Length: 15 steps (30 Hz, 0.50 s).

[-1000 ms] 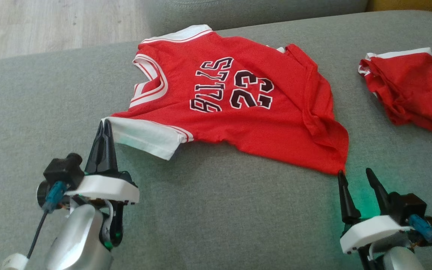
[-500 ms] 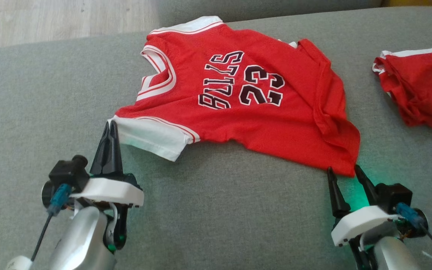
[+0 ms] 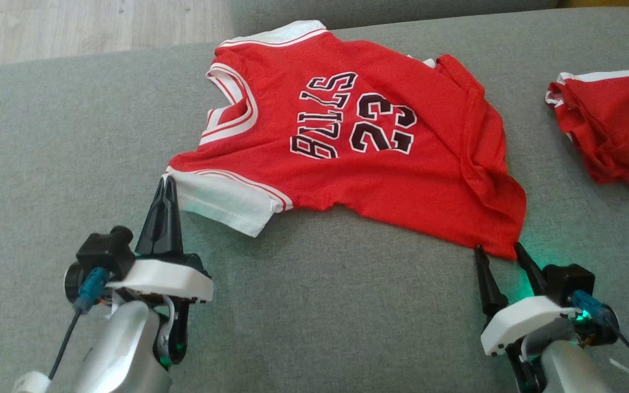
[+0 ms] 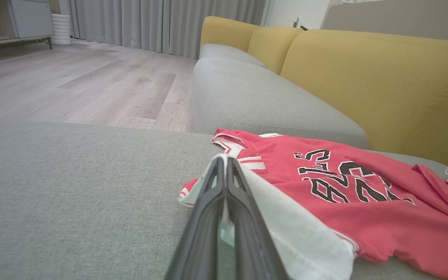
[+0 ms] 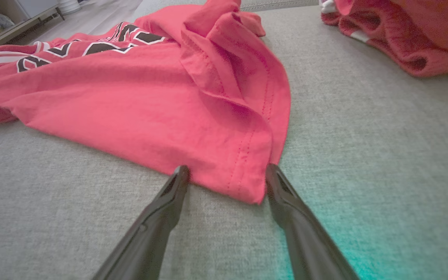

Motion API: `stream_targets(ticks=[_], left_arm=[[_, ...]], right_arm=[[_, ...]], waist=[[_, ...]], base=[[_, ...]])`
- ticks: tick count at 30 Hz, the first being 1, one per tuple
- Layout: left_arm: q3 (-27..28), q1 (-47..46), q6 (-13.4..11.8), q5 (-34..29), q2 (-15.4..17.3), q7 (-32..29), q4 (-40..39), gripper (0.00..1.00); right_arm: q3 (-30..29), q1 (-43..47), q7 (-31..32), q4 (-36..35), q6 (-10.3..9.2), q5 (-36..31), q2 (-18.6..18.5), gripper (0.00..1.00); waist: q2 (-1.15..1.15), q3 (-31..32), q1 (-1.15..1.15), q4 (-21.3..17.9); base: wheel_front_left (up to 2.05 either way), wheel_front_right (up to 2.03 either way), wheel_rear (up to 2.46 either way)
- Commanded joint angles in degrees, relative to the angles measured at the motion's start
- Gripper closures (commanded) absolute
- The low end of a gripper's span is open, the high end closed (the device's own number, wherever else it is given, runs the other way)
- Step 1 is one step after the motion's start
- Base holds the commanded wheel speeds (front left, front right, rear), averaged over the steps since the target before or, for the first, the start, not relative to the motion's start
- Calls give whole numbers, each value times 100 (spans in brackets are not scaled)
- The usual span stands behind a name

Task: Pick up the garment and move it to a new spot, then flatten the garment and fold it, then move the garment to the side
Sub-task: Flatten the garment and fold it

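The garment (image 3: 347,164) is a red jersey with black lettering and white sleeve trim, spread face up on the grey sofa cushion (image 3: 320,305). My left gripper (image 3: 166,183) is shut on the corner of the near white sleeve, and in the left wrist view white cloth is pinched between the fingers of the left gripper (image 4: 224,159), with the garment (image 4: 364,210) spreading out to their right. My right gripper (image 3: 497,248) is open at the near hem corner. In the right wrist view the right gripper (image 5: 228,169) straddles that corner of the garment (image 5: 150,97), low on the cushion.
A second crumpled red cloth (image 3: 615,131) lies at the right of the cushion, seen also as the red cloth (image 5: 403,35) beyond the hem. Wood floor (image 3: 74,27) runs past the cushion's far left edge. A yellow backrest (image 4: 364,77) rises behind the seat.
The head camera has shifted a little. My right gripper has crept forward and left, so the hem corner now sits between its open fingers. The left gripper keeps its hold on the sleeve.
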<state>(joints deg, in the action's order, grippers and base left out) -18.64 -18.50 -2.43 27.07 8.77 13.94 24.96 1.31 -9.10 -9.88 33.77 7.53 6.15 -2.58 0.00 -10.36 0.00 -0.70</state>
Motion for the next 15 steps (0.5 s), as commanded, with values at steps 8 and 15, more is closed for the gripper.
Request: stream_targets(ticks=[8, 15], left_arm=[[122, -246, -18, -43, 163, -20, -246, 100], [102, -262, -38, -24, 185, -19, -257, 100]], right_arm=[[45, -277, -9, 180, -4, 49, -30, 0], [13, -364, 21, 362, -4, 103, -30, 100]], waist=[[0, -36, 0, -27], [0, -11, 0, -26]], base=[[0, 0, 0], [0, 0, 0]])
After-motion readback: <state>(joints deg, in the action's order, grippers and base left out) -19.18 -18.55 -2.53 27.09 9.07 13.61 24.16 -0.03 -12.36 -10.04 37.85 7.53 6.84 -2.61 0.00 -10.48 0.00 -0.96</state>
